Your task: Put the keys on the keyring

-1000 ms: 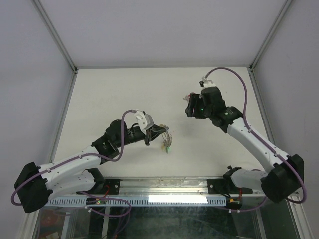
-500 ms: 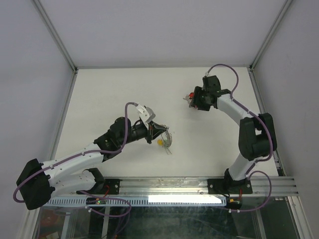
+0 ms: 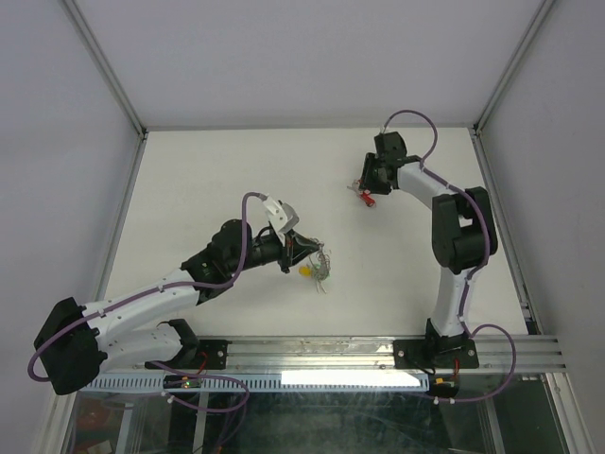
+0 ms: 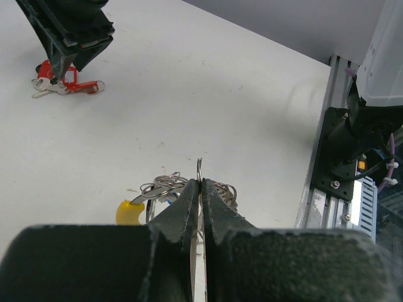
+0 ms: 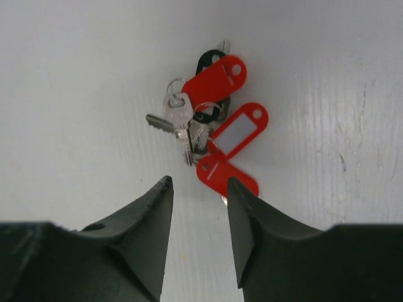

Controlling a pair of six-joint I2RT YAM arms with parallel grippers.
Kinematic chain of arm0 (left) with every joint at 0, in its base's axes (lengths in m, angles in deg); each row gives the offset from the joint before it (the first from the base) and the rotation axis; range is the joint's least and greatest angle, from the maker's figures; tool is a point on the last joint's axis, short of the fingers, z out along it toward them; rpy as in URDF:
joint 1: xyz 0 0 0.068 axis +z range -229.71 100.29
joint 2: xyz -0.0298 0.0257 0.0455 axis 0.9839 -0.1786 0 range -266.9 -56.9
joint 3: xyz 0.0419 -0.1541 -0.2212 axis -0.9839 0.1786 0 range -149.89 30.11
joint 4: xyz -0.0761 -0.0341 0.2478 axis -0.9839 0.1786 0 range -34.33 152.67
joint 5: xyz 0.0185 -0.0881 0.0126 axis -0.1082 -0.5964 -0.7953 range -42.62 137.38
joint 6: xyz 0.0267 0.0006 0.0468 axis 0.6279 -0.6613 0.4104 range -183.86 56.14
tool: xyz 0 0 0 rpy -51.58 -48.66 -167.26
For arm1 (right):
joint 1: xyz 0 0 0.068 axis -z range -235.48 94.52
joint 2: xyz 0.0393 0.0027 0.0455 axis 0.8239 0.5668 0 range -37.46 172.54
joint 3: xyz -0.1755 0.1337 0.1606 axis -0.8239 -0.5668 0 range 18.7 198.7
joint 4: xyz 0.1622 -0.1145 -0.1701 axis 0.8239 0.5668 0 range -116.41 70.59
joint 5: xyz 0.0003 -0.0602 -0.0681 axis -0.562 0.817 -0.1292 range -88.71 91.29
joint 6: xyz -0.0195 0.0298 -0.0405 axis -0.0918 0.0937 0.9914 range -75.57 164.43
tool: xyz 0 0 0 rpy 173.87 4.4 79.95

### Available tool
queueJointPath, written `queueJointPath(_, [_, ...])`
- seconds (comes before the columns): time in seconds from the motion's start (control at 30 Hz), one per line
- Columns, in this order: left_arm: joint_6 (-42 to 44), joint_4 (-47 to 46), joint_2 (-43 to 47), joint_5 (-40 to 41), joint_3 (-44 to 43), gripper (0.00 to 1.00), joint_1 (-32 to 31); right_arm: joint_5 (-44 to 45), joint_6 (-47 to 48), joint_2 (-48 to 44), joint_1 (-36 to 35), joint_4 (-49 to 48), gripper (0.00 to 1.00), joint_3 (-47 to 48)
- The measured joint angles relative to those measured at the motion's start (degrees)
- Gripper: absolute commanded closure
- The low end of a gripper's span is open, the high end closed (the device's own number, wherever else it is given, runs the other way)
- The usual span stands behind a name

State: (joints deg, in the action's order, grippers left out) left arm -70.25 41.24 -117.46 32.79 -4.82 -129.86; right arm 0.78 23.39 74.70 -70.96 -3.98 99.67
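Left wrist view, bottom centre: left gripper (image 4: 201, 189) clenched on a thin wire loop of the keyring (image 4: 182, 187). Its yellow arc (image 4: 128, 212) shows at the left and the silvery tangle sits behind the tips. Whether the ring touches the table (image 4: 208, 94) or hangs just above it, cannot tell. Far, upper left of frame: the keys (image 4: 63, 85) lie on the table, with the right gripper (image 4: 66, 53) just over them.

Right wrist view: jaws parted, nothing between them. The bunch lies just beyond the fingertips, upper centre, red tags (image 5: 214, 78) fanned over the metal.

Step in hand, by my judgement: picking up the bunch. To do it well:
- Come down with one finger on either side of the metal blades, not on the flat tags, which look likely to slide.
- Pinch so that a key's hole hangs free for threading.
- Hold the ring steady with its opening exposed.

Count:
- red tags: three
- black tag (image 5: 208, 61): one
- metal keys: two sure, possibly more hidden beneath
- keyring: one
- grippers: two
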Motion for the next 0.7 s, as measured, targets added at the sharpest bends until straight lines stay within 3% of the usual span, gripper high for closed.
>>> queueJointPath(0.37, [0.3,1.4,0.0,-0.4,-0.2,1.00,0.0,3.6,-0.3,8.3,0.2,-0.2,0.64,7.2])
queueJointPath(0.7, [0.7,1.6,0.0,-0.6,-0.2,1.00,0.0,2.9,3.0,9.1,0.1,0.6,0.61,8.8])
